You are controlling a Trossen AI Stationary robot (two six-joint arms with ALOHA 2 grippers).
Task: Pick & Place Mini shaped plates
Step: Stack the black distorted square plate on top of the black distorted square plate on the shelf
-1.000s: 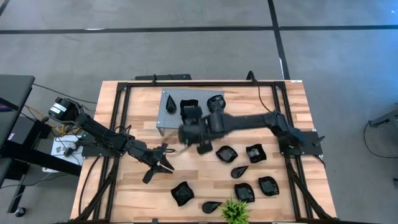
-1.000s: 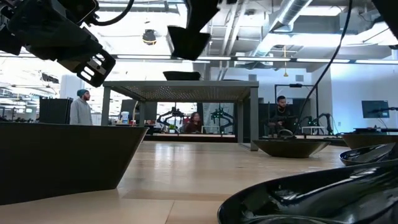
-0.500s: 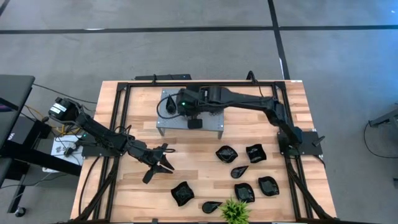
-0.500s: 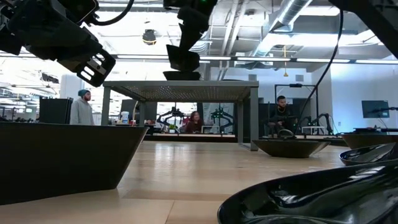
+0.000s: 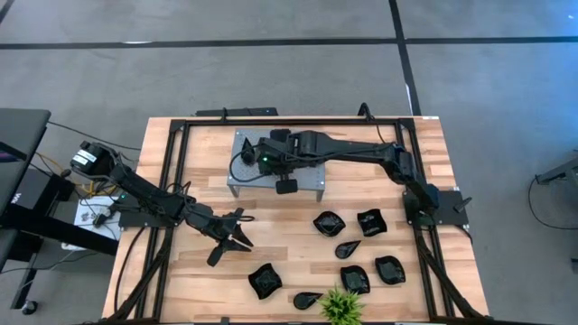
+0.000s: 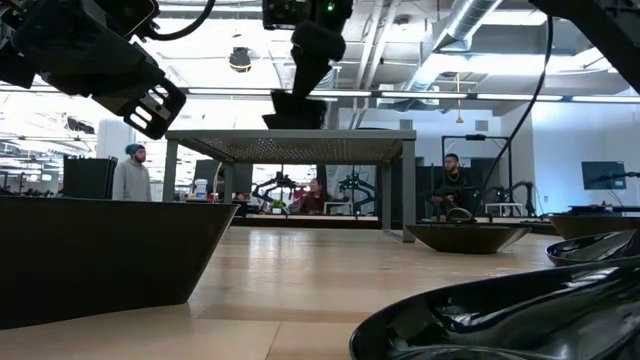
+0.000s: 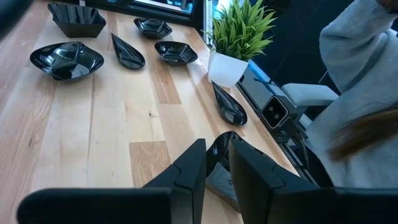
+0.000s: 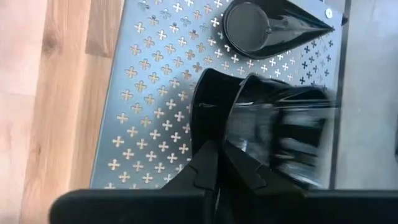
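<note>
so the right gripper [image 8: 224,168] is swinging over from mid-table and setting a black plate [image 8: 280,130] down on the grey stand [image 8: 155,93], still pinching its rim, while the left gripper [image 5: 233,236] is idling slightly open over the table, so this drop-off is looking nearly done

Open-plan lab: exposed ceiling ducts [image 6: 480,20], seated people [image 6: 452,185], other robot rigs [image 6: 270,190].

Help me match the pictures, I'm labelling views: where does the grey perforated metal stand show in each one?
High view: the grey perforated metal stand sits at the table's far middle.
Low view: centre, seen side-on on its legs.
Left wrist view: not in it.
Right wrist view: its cross-punched top fills most of the picture.
Shared landmark: the right gripper over the stand.
</note>
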